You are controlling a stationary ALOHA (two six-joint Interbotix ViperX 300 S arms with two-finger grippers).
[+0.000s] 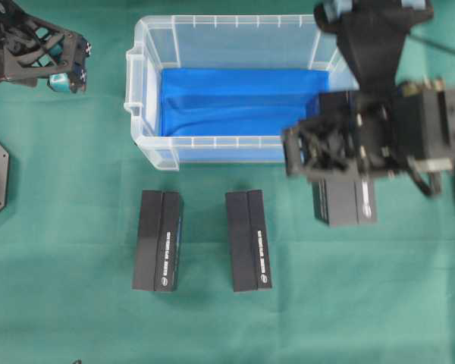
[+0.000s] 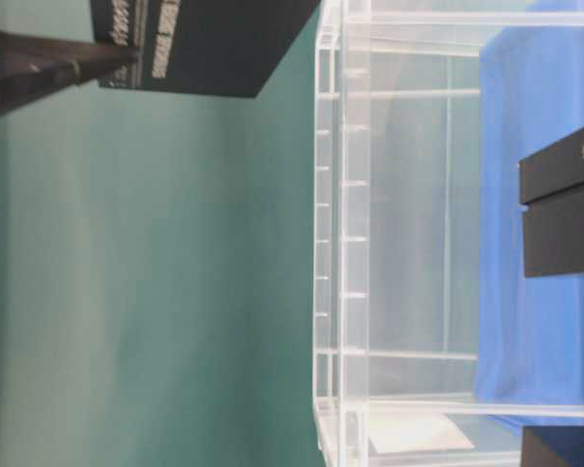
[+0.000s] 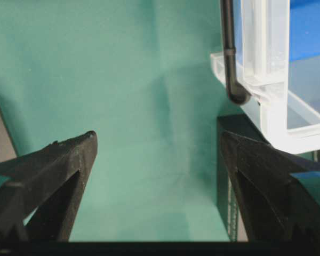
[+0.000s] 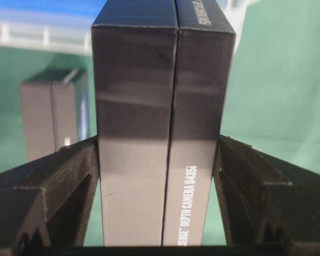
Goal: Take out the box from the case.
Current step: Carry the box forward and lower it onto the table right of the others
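Observation:
The case (image 1: 148,91) is a clear plastic bin at the back of the table, with a blue cloth (image 1: 235,102) on its bottom and no box showing inside. My right gripper (image 1: 343,163) is shut on a black box (image 1: 345,201), held above the green cloth just outside the case's front right corner. In the right wrist view the box (image 4: 160,96) fills the gap, and both fingers (image 4: 77,165) press its sides. My left gripper (image 1: 68,68) hangs at the far left, beside the case. Its jaws (image 3: 157,144) are wide open over bare green cloth.
Two more black boxes lie on the cloth in front of the case, one at the left (image 1: 158,240) and one in the middle (image 1: 249,240). The case's corner (image 3: 266,80) and a black cable (image 3: 230,53) show in the left wrist view.

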